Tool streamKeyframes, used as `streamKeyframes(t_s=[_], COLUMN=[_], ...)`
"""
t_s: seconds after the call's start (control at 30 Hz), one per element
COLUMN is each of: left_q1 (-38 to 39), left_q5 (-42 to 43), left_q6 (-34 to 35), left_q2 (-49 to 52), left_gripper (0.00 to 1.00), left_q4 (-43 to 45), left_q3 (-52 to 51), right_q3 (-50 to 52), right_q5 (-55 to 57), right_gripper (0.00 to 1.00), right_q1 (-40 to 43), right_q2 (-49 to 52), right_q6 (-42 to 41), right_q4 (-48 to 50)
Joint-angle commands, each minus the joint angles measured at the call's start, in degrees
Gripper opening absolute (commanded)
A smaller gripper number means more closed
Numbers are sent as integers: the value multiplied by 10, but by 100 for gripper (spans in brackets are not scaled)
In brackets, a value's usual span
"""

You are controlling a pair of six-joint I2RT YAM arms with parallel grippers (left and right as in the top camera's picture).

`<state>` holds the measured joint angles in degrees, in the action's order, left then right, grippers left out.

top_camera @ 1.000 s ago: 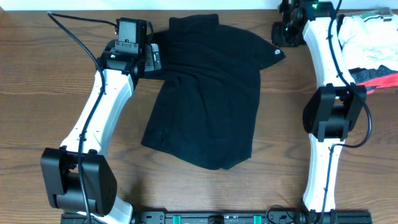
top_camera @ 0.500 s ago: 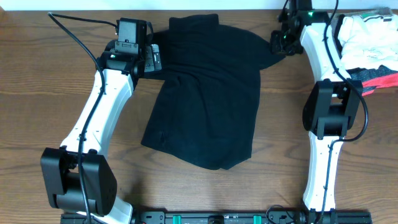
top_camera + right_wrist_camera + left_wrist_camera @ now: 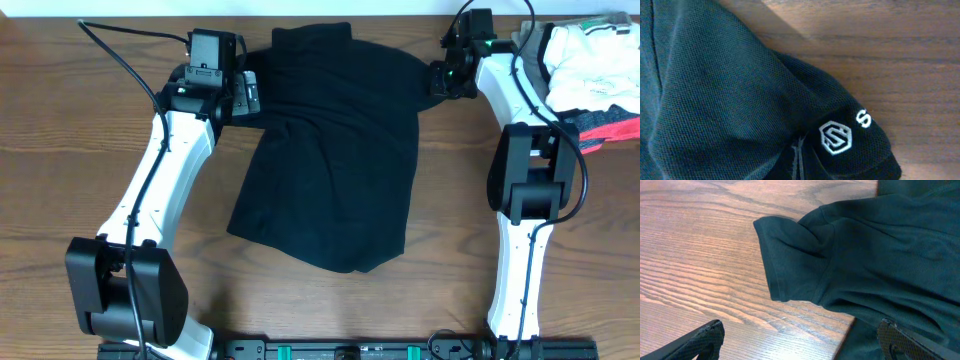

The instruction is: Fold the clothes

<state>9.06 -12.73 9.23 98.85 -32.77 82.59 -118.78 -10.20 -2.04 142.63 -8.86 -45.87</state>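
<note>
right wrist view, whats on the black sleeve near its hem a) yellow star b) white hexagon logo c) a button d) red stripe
b, a white hexagon logo sits on the sleeve of the black shirt, with a white letter beside it.

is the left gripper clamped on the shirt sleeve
No, the left gripper is wide open, and the sleeve lies on the table beyond its fingertips.
</note>
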Motion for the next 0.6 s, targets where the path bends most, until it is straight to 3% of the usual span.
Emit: streamKeyframes(t_s=[0.0,0.37,0.57], left_q1=[-3,-3,-3], left_q5=[1,1,1], left_q6=[7,7,7], left_q2=[5,5,5], left_gripper=[99,98,98], left_q4=[0,1,0], left_q3=[-6,-6,-6], right_q3=[24,19,13], right_q5=[71,86,37], right_gripper=[1,1,2], right_q1=[5,100,114], right_q2=[12,12,12], right_q6=[-8,13,49], right_q4=[-21,32,82])
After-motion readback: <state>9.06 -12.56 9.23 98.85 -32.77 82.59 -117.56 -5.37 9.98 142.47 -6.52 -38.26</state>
